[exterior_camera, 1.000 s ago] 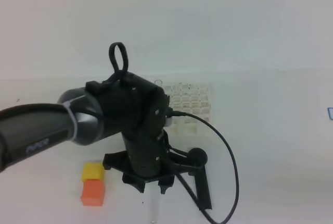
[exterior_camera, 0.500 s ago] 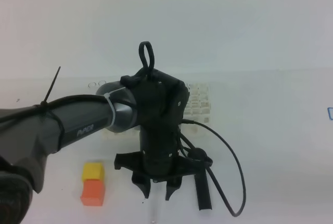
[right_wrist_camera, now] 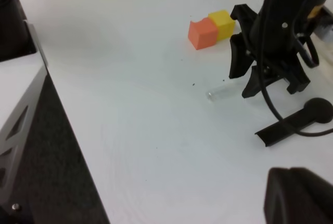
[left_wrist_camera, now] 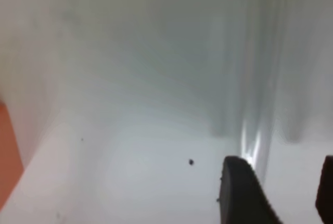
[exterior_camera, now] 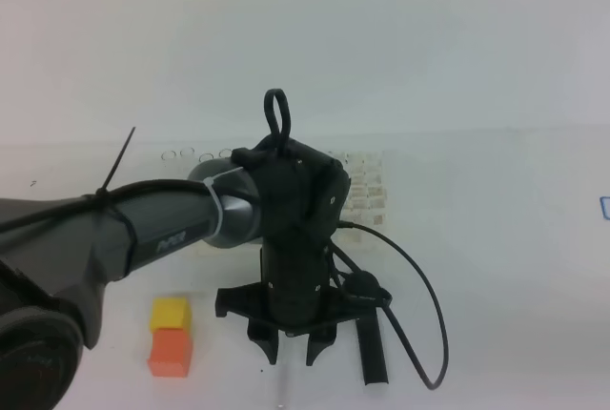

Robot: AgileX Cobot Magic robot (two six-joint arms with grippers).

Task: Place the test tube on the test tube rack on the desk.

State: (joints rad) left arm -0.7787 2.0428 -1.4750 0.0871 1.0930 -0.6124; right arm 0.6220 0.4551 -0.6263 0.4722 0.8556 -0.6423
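Item: test tube (right_wrist_camera: 221,92). Clear glass, lay flat on the white tabletop (right_wrist_camera: 130,78), directly beneath the left pincer (exterior_camera: 293,351); in the left wrist view it showed as a bright streak (left_wrist_camera: 255,146) running between the two dark fingertips (left_wrist_camera: 239,193). Not lifted, not gripped.

Item: left pincer. Pointed straight down over the tube, jaws spread wide on either side of it, holding nothing. Whether the tips touched the tabletop could not be told.

Item: right pincer (right_wrist_camera: 299,195). Only a dark blurred portion was visible at the lower edge of its own camera view; closed and apparently empty, well apart from the work.

Item: test tube rack (exterior_camera: 367,191). White lattice, stood on the tabletop behind the left arm, largely hidden by it. Several round tube rims (exterior_camera: 195,154) showed along its left part.

Item: black round-headed stick (right_wrist_camera: 294,122). Lay on the tabletop just beside the left pincer, not part of the task.

Item: orange block (exterior_camera: 170,352) and yellow block (exterior_camera: 171,314). Touching each other, on the tabletop near the left pincer.

Progress, as judged: early. Approach to the tube appeared complete; closing on it, lifting, carrying to the rack and lowering it into a hole all remained.
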